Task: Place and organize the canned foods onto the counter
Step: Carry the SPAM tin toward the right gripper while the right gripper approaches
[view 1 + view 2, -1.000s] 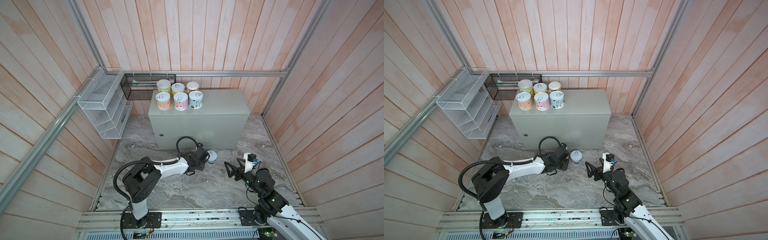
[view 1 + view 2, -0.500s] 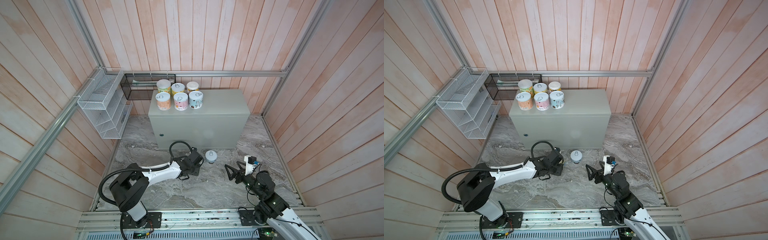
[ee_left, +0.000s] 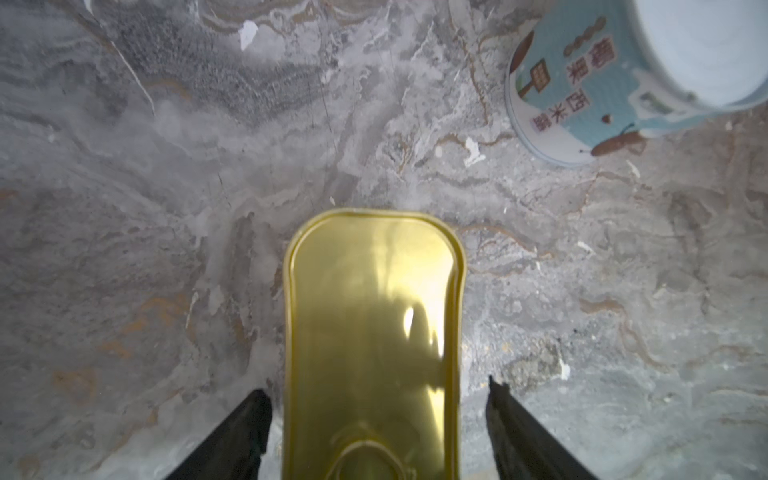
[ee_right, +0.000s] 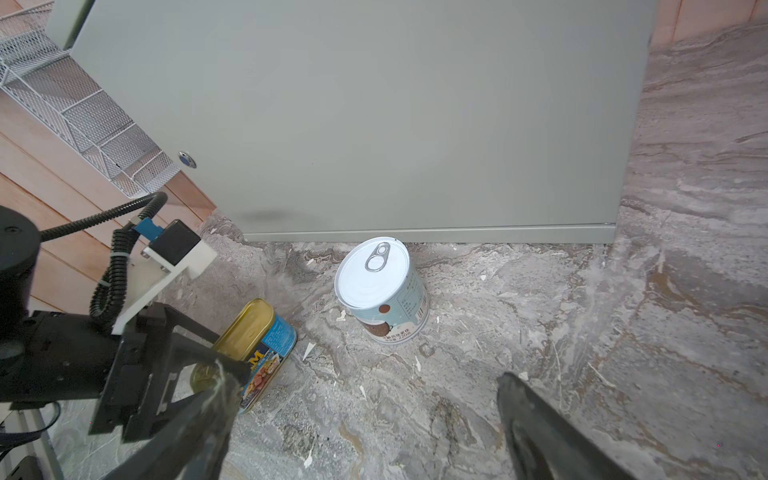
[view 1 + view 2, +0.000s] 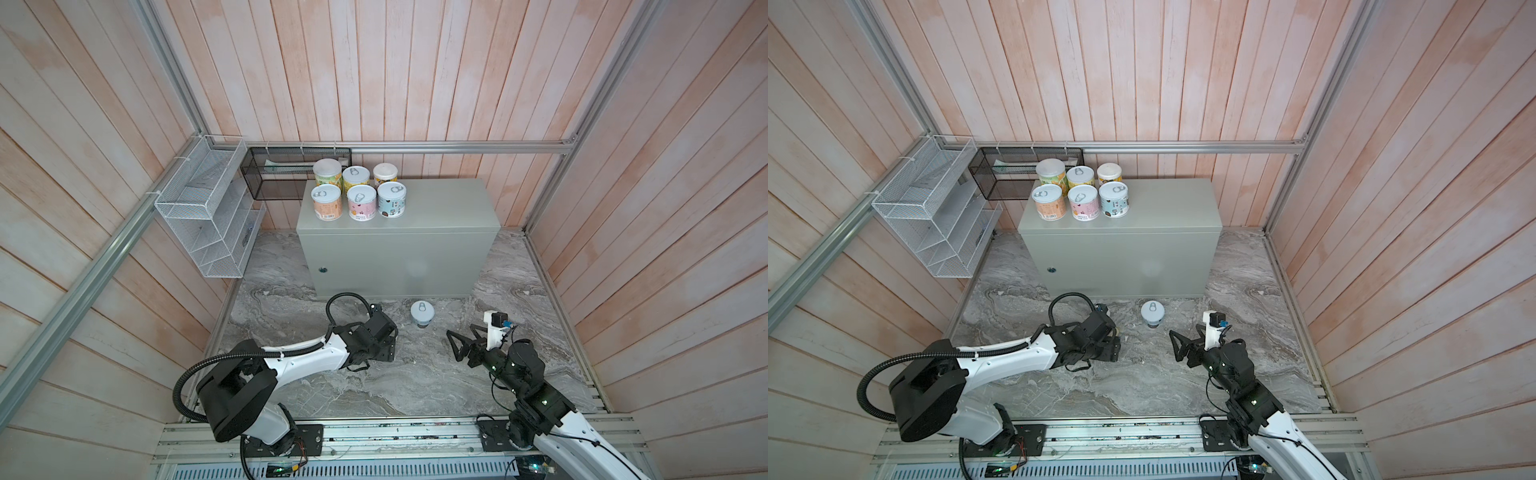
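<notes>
Several cans (image 5: 358, 195) stand in two rows at the left end of the grey counter (image 5: 440, 208). One pale blue can (image 5: 422, 312) with a pull-tab lid stands upright on the stone floor just in front of the counter, also in the right wrist view (image 4: 380, 286). A flat gold tin (image 3: 374, 311) lies on the floor between the fingers of my left gripper (image 3: 376, 386), with a gap on each side. That gripper (image 5: 390, 341) is open, left of the blue can. My right gripper (image 5: 461, 341) is open and empty, to the can's right and nearer the front.
White wire baskets (image 5: 208, 208) hang on the left wall and a black mesh basket (image 5: 291, 170) sits behind the counter's left end. Wooden walls close in three sides. An aluminium rail (image 5: 374, 436) holds both arm bases at the front.
My left arm has drawn back to the left, away from the blue can, and its jaws have opened off the gold tin. The right arm has hardly moved.
</notes>
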